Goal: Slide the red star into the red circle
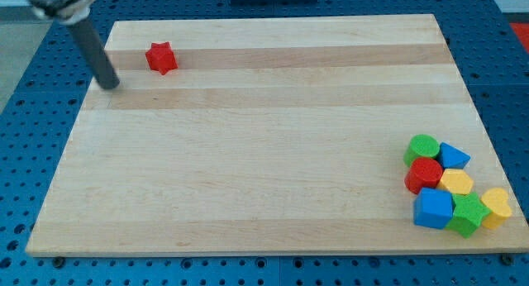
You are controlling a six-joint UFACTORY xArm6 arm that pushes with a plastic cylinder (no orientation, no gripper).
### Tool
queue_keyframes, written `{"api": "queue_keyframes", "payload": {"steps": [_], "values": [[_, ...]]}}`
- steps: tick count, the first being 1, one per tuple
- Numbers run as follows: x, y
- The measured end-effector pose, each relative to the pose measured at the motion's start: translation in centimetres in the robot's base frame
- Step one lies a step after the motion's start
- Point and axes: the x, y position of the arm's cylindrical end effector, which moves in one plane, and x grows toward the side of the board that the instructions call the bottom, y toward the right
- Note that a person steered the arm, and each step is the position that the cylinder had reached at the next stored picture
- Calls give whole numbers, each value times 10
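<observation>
The red star [162, 58] lies near the top left corner of the wooden board [264, 145]. The red circle [425, 174] sits far off at the view's lower right, inside a tight cluster of blocks. My tip [111, 84] rests on the board to the left of the red star and slightly below it, about a star's width away, not touching it. The dark rod slants up to the view's top left.
Around the red circle are a green circle [422, 147], a blue block [453, 156], a yellow block [456, 183], a blue cube [433, 208], a green block [469, 214] and a yellow heart [496, 207]. The cluster is close to the board's right edge.
</observation>
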Motion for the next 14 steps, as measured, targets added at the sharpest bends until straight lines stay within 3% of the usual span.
{"api": "queue_keyframes", "payload": {"steps": [1, 2, 7, 10, 13, 14], "values": [[-55, 31], [-49, 69], [90, 93], [138, 216], [159, 116], [176, 158]]}}
